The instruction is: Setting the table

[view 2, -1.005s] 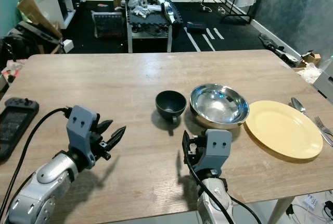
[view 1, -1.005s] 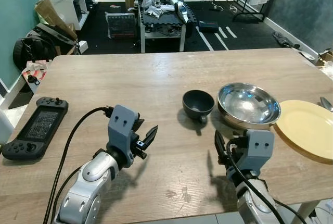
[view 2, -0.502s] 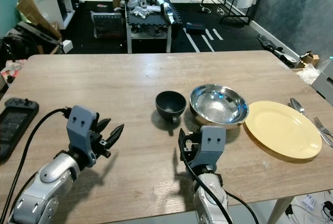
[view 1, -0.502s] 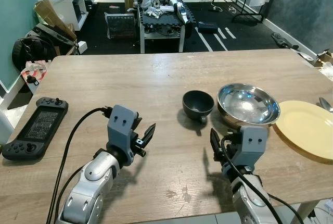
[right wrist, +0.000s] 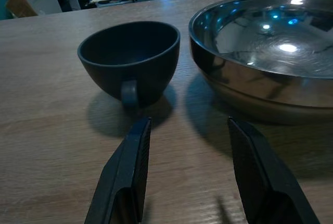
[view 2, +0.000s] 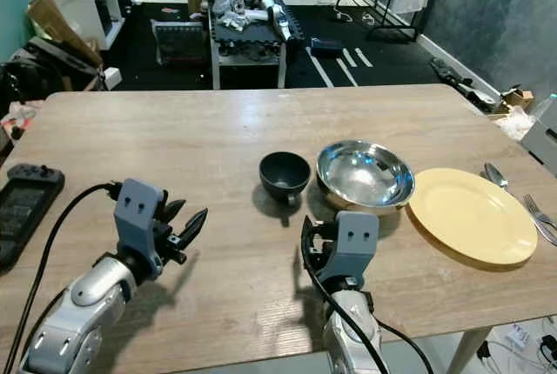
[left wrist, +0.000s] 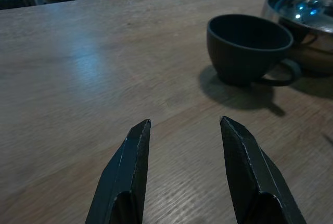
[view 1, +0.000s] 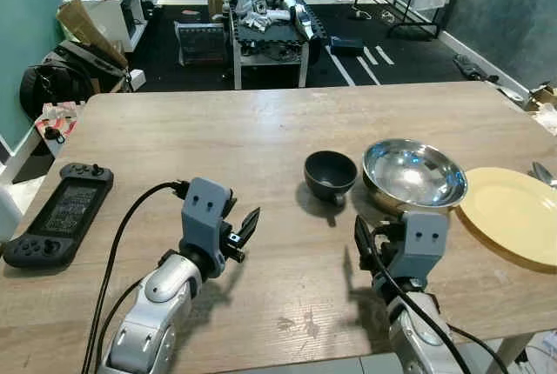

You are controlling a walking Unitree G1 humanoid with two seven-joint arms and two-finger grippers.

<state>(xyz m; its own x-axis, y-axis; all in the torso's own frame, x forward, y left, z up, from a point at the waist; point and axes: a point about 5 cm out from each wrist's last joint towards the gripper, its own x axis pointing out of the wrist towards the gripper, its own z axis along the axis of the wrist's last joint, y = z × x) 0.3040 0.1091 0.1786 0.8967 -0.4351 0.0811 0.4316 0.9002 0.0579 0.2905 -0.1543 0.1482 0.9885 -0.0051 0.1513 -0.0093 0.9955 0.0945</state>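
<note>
Both end effectors, left (left wrist: 182, 172) and right (right wrist: 187, 169), gape empty; fork (view 2: 541, 214) beside plate (view 2: 473, 216).

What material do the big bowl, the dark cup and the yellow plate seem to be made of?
The big bowl looks like polished metal, probably stainless steel: it mirrors the lights and the room. The dark cup looks like matte ceramic or stoneware, with a dull, even surface and thick rim, though plastic is possible. The yellow plate has a smooth, soft sheen; ceramic or melamine, I cannot tell which.
</note>
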